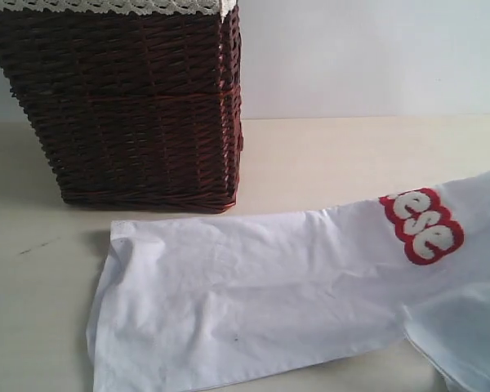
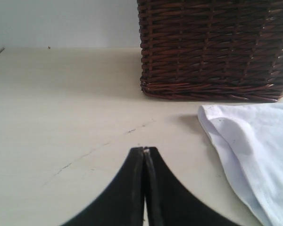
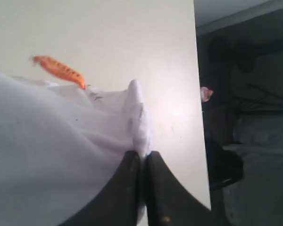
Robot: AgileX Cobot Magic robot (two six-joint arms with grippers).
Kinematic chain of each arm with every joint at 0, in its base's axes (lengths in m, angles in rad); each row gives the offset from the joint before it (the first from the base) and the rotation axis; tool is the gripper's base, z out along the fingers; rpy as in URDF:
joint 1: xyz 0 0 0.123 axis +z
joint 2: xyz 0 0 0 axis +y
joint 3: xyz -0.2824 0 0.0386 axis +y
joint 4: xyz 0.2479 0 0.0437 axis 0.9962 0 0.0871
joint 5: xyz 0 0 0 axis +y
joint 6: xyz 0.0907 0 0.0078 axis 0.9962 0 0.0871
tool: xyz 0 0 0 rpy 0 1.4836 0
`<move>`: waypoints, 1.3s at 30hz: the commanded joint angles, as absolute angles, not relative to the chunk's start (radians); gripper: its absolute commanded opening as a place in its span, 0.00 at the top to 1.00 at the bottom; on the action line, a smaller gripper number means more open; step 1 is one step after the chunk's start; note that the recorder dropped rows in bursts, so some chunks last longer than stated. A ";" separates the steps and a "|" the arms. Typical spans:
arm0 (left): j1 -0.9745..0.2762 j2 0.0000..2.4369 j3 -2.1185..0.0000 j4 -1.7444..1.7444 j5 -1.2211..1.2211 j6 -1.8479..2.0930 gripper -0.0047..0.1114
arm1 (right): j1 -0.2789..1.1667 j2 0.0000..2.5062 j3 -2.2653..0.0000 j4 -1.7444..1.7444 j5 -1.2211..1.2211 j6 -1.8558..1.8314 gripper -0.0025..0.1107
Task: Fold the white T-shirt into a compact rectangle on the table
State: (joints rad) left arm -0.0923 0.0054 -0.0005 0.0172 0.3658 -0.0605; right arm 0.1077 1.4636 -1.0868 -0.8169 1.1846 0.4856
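Right wrist view had the right gripper (image 3: 142,157) nearest, its jaws clamped on a bunched fold of the white T-shirt (image 3: 61,155), with the orange tag (image 3: 59,70) beyond it. The left gripper (image 2: 145,150) was pressed closed on nothing over the bare table (image 2: 61,103), the shirt's edge near it. Farther back, the shirt lay spread on the table before the dark wicker basket (image 1: 131,106), its red-outlined lettering (image 1: 423,224) toward the right.

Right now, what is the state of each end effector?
Left end effector: closed, holding nothing.
Right end effector: closed on the white T-shirt.
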 commanded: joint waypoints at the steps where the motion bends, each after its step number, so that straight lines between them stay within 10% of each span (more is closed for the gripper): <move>1: -0.089 0.000 0.000 0.019 0.354 -0.060 0.96 | 0.046 1.464 -1.084 -0.643 1.090 0.357 0.84; 7: -0.089 0.000 0.000 0.019 0.354 -0.060 0.96 | 0.046 1.479 -1.086 -0.620 1.100 0.307 0.45; 19: -0.089 0.000 0.000 0.019 0.354 -0.060 0.96 | 0.170 1.466 -1.098 -0.062 1.139 -0.291 0.48; 39: -0.089 0.000 0.000 0.019 0.354 -0.060 0.96 | 0.384 1.489 -0.577 -0.282 0.959 -0.392 0.50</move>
State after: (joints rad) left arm -0.0923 0.0054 -0.0005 0.0172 0.3658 -0.0605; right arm 0.3819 1.4823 -0.6053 -0.2345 1.0301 -0.3625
